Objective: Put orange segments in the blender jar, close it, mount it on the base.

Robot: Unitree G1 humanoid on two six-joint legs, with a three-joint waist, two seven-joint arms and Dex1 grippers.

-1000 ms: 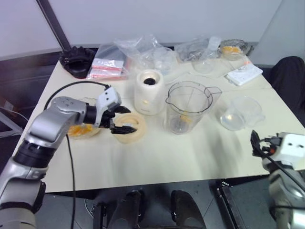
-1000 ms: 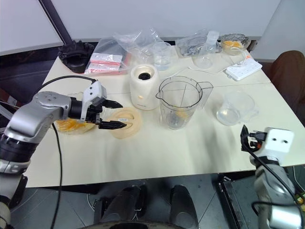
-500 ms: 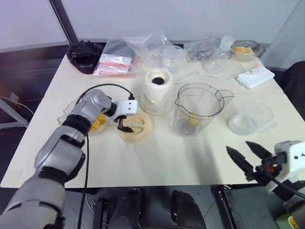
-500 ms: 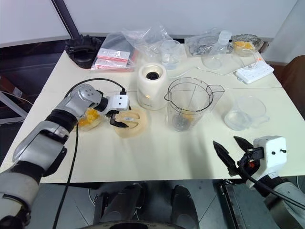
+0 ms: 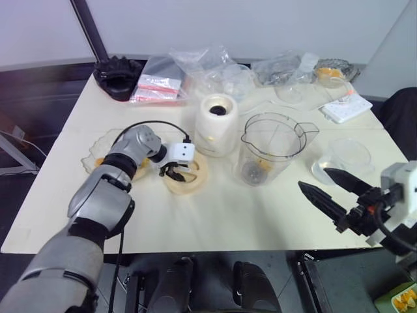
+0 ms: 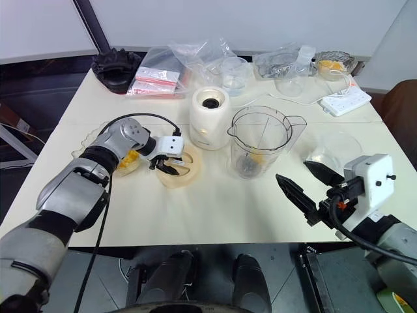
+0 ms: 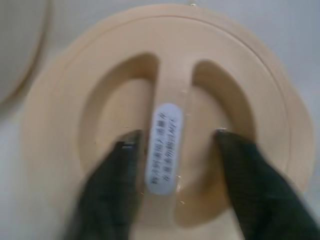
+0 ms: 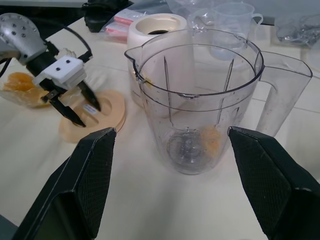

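Since a second ago the left gripper point(image 6: 167, 163) has come down onto the flat cream lid point(image 6: 176, 168), and the right gripper point(image 6: 306, 186) has swung in from the table's right edge toward the middle.

At the far left of the table, a clear dish point(image 6: 124, 163) holds orange segments point(image 6: 128, 160). Just beside it lies the lid, and the left gripper's two black fingers point(image 7: 112, 192) sit in the hollows on either side of its raised centre bar, which carries a white sticker. They straddle the bar closely; whether they actually press on it I cannot tell.

Next along stands the base point(image 6: 210, 119), cream-white, dark socket facing up. To its right, near but apart, the blender jar point(image 6: 261, 141) stands upright on the table, not on the base, open at the top, with an orange piece point(image 8: 212, 140) lying at the bottom beside the blade.

Further right the right gripper hangs above the table's near edge, fingers spread wide apart and holding nothing, pointing toward the jar. Behind it sits an empty clear bowl point(image 5: 350, 156).
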